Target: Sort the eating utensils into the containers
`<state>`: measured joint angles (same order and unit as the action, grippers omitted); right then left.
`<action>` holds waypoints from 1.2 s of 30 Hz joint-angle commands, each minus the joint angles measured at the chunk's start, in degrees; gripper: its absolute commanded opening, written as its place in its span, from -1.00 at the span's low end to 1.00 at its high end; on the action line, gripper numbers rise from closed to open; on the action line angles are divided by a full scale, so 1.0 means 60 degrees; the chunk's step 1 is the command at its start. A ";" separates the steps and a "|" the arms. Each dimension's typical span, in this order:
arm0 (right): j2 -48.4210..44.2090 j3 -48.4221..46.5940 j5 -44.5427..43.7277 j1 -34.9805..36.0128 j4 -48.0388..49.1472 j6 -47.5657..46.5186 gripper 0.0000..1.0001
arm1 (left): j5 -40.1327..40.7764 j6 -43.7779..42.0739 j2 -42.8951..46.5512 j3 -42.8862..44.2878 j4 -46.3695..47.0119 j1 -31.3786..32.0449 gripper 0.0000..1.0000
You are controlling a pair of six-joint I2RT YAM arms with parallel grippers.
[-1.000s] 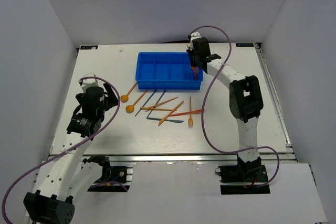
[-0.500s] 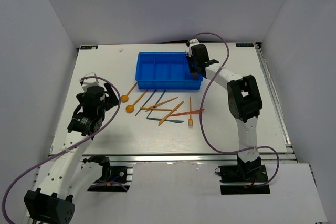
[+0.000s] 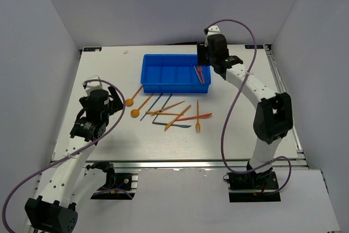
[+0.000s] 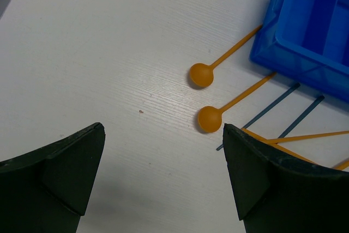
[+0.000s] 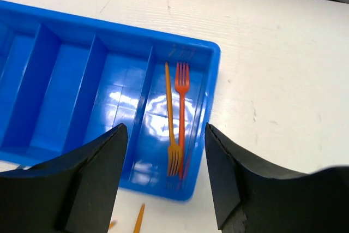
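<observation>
Utensils [image 3: 178,117] mostly lie unsorted on the surface [image 3: 109,69], spoons [image 4: 200,75] among them. Only an orange fork [image 5: 170,113] and a red fork [image 5: 181,107] rest in the blue tray's [image 5: 212,53] rightmost compartment. Both the right claw [image 5: 163,135] above it and the left claw [image 4: 162,135] are open, empty.

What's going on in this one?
Utensil sorting, partway through. The right hand hangs open over the rightmost compartment of a blue tray, where an orange fork and a red fork lie side by side. The left hand hangs open, empty, near two orange spoons on the table. The other utensils lie scattered in front of the tray, not yet sorted.
</observation>
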<state>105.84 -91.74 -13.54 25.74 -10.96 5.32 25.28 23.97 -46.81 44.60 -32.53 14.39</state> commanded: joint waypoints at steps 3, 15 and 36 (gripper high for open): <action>-0.1686 0.1220 -0.2296 0.1363 -0.2654 0.2435 0.28 | 0.0196 0.0005 0.0125 0.0067 -0.0012 0.0033 0.96; -0.4193 0.7173 -0.2374 0.3899 -0.1633 0.6276 -0.27 | 0.0357 0.0093 0.0213 0.0067 -0.0071 0.0033 0.96; -0.1045 0.5799 -0.2577 0.3724 -0.1220 0.5895 -0.32 | 0.0343 0.0107 0.0213 0.0067 -0.0085 0.0062 0.96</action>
<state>97.76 -55.11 -27.35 48.66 -19.07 39.99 26.81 24.29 -46.28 44.60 -32.95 14.46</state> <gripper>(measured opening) 0.350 0.979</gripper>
